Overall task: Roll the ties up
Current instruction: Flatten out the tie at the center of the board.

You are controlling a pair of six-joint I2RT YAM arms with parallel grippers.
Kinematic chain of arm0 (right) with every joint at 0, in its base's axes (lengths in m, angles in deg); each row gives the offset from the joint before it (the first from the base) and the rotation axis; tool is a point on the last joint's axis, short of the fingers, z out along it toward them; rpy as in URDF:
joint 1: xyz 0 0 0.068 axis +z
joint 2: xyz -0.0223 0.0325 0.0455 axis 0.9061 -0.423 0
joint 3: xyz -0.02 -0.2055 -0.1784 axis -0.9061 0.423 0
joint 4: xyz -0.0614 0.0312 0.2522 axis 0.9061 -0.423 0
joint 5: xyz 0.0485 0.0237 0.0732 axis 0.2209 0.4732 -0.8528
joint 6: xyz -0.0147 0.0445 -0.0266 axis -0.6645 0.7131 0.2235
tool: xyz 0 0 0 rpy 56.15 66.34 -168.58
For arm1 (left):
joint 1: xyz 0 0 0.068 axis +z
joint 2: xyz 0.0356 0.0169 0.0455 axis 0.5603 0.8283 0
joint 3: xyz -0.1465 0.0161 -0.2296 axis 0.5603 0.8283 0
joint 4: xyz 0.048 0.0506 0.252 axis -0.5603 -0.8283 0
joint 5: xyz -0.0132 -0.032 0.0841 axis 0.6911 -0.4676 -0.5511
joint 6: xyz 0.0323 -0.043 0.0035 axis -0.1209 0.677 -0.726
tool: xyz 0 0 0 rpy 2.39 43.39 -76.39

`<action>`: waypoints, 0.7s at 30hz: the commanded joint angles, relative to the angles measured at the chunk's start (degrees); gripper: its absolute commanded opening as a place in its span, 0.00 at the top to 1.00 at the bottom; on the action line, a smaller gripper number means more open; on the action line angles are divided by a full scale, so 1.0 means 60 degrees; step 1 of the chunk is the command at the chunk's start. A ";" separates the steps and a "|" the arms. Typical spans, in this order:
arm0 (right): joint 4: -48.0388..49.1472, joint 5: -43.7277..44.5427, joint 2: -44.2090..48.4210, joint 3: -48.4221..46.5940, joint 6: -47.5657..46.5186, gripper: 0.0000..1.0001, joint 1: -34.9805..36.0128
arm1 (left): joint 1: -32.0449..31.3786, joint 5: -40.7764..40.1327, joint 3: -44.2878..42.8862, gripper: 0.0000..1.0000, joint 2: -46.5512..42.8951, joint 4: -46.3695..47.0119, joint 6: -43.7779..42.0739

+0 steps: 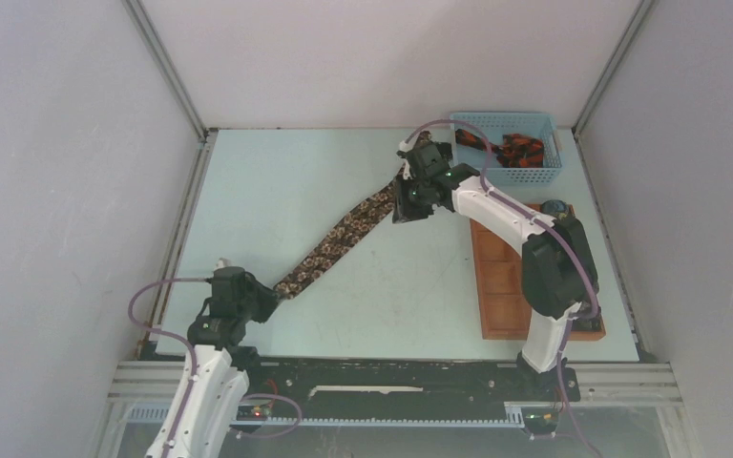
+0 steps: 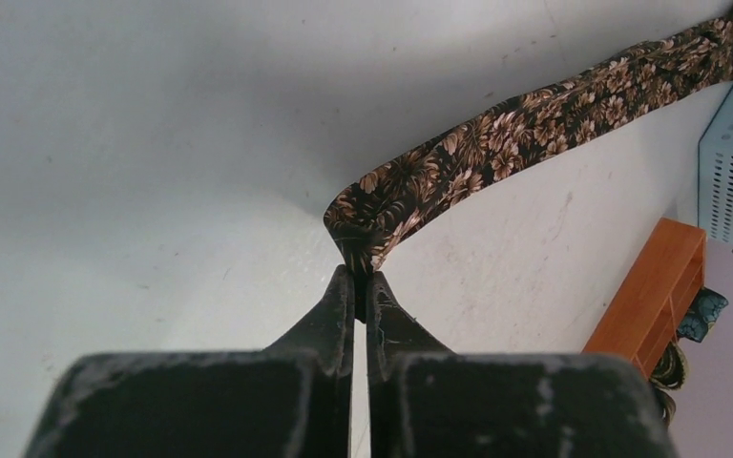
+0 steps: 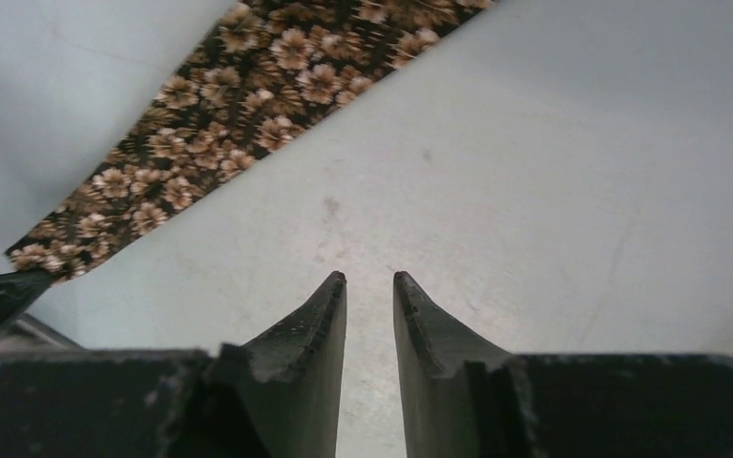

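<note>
Top external view: a dark brown floral tie (image 1: pixel 344 239) lies flat in a long diagonal across the pale desk (image 1: pixel 277 181). It runs from near the near-left corner toward the far-right corner, where its far end disappears behind the right arm's wrist, close to a blue mesh basket (image 1: pixel 515 177). A black and red-orange tie (image 1: pixel 517 150) lies bunched in that basket. An orange-brown compartment tray (image 1: pixel 499 286) sits along the right edge.

The left fingers (image 2: pixel 342 298) are pressed together on the tie's near tip, and the cloth puckers where they pinch it. The right fingers (image 3: pixel 329 307) stand slightly apart with nothing between them. They hover over bare desk just beside the tie's edge, without touching it.

This looks like the very start of the roll: one end is caught and nothing is wound yet. The next move probably calls for the left wrist to fold the pinched tip back over the strip and begin turning. The right fingers would then need to pin or guide the length so it feeds straight.

The fabric is thin, limp and smooth, printed with small tan blossoms. It will likely slide on the slick desk and skew unless kept taut.
</note>
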 commanded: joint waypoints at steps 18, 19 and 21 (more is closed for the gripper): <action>-0.3144 0.3151 -0.5282 -0.7911 0.4372 0.37 0.1515 | -0.0029 -0.0120 0.0463 1.00 -0.0456 0.0251 0.0342; -0.2949 0.3139 -0.5246 -0.7737 0.4461 0.05 0.1584 | -0.0029 -0.0092 0.0453 1.00 -0.0449 0.0278 0.0314; -0.2543 0.3032 -0.5214 -0.7450 0.4559 0.01 0.1694 | -0.0035 -0.0053 0.0439 1.00 -0.0466 0.0294 0.0249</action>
